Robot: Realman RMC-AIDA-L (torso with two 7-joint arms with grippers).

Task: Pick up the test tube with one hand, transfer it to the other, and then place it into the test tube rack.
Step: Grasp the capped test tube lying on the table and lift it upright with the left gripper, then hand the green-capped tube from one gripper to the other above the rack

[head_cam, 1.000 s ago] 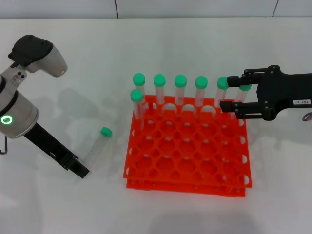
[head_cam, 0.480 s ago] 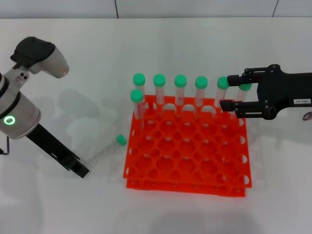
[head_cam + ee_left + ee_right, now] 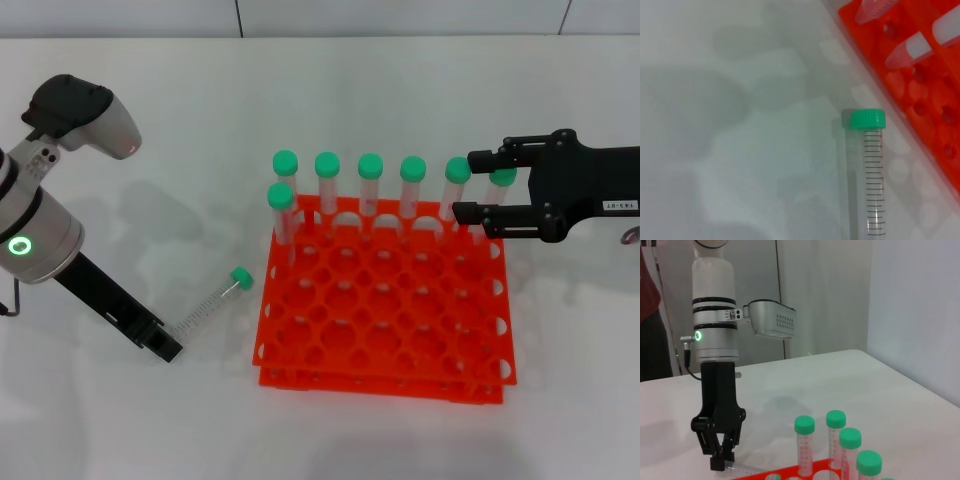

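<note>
Test tube [image 3: 211, 303] lies flat on the white tabletop [image 3: 150, 150], just beside the near left corner of the test tube rack [image 3: 385, 300], its green cap pointing toward the rack and its conical tip away from it. In my left wrist view the tube [image 3: 868, 175] shows its printed graduation marks, with the rack's orange edge [image 3: 900, 75] close alongside. My left end effector [image 3: 160, 343] is down at the tube's tip end, farther from the rack than the cap; in the right wrist view its fingers [image 3: 722, 452] come nearly together at the tips right at the tube's end, though I cannot tell whether they actually clamp it. My right end effector [image 3: 465, 186] hangs over the rack's far right corner with its fingers apart, holding nothing, beside the capped tubes [image 3: 370, 190] standing upright in the rack's back rows.
</note>
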